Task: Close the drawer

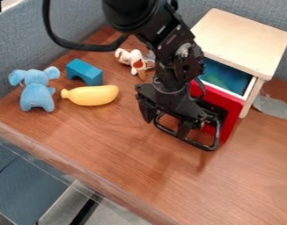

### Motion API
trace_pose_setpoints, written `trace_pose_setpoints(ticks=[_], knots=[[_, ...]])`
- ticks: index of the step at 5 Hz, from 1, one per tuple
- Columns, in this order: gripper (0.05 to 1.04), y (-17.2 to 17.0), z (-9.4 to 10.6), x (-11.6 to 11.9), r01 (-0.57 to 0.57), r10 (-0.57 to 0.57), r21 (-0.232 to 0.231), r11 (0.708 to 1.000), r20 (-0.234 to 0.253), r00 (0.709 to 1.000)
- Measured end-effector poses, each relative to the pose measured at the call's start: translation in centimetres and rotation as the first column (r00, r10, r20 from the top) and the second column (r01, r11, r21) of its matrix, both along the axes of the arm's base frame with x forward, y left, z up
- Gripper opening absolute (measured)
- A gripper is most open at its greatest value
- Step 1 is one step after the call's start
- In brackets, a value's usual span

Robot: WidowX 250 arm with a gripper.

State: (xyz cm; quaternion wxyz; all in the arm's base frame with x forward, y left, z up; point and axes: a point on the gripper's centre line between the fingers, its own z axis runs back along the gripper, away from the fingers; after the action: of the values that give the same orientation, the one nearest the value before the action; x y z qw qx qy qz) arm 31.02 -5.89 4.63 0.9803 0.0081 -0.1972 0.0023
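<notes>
Pale wood cabinet [243, 41] stands just beyond my claw [166, 127]. Its red-front drawer [230, 105] juts partly out beside my claw, so closing looks unfinished; an inward push remains. My fingers are apart at the black handle [197, 143]. Drawer holds blue-green stuff [221, 77] behind my claw, can't tell what.

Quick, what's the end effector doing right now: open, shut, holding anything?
End effector: open, fingers apart, not clamped on anything, at the black handle of the red drawer.
</notes>
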Motion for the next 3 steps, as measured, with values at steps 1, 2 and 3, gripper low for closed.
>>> trace_pose_setpoints(ticks=[1, 2, 3], knots=[[0.999, 0.0, 0.3, 0.3, -0.014, 0.014, -0.002, 1.0, -0.002, 1.0], [0.999, -0.1, 0.9, 0.5, -0.025, 0.025, -0.015, 1.0, 0.004, 1.0], [0.999, 0.2, 1.7, 1.4, -0.043, 0.044, -0.029, 0.999, 0.016, 0.999]])
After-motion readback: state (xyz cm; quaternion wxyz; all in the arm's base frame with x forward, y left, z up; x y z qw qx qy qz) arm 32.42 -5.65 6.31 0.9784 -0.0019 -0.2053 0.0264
